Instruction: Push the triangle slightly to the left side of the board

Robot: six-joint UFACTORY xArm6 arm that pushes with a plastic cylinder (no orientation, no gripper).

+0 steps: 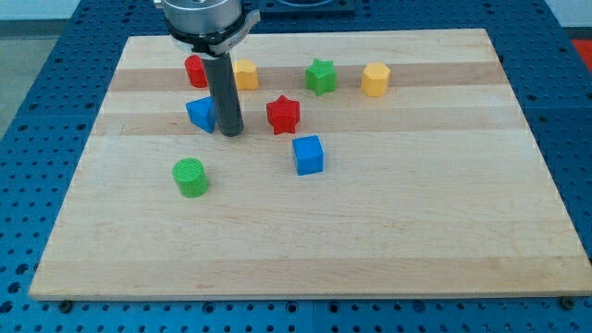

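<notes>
Board point(305, 250) of pale wood; blue pegboard point(28, 74) around

- A straight dark grey rod is showing as the lower part of the arm; its surface is looking smooth and slightly glossy, with a pale reflection running along its length.
- My tip point(230, 133) is looking blunt and round, the same dark grey as the rod.
- Above the rod, a wider round metal mount is showing, silver-grey on top with a black ring under it.
</notes>
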